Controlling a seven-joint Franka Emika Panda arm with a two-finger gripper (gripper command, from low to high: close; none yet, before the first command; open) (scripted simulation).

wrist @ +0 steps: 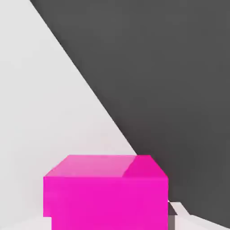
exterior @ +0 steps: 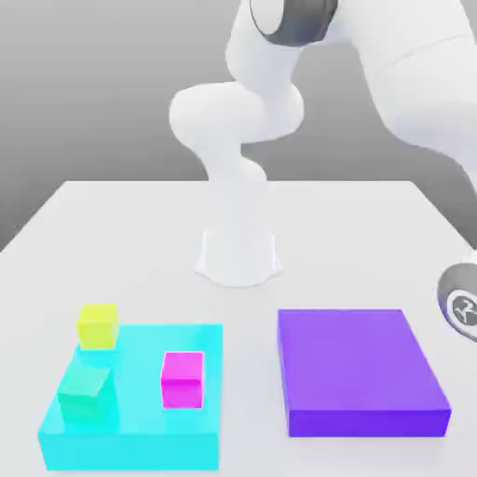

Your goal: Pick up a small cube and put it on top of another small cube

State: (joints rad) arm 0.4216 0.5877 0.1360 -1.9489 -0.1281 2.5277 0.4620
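- Gripper (wrist: pixel 108 221) closed on a magenta cube (wrist: pixel 105 193); sliver of grey finger (wrist: pixel 173 210) pressed against one side face.
- In the hand view, beyond that gripped cube, just bare white table (wrist: pixel 49 112) running to a straight edge, dark backdrop past it.
- On the cyan slab (exterior: pixel 140 447), toward its side on the exterior view's right, stands a second magenta cube (exterior: pixel 182 379), upright and apart from the other cubes.
- On the same slab's far corner on the exterior view's left, rests the lime cube (exterior: pixel 98 326), top face bare.
- Just in front of the lime cube, on the slab's near part, sits a teal cube (exterior: pixel 86 391), close to the lime one; cannot tell whether touching.
- To the exterior view's right of the cyan slab lies a purple slab (exterior: pixel 359 373), with a strip of open table between the two.
- Behind the cyan slab, open table up to the arm's base (exterior: pixel 238 256); grey wrist part (exterior: pixel 461 298) beyond the purple slab's far corner.
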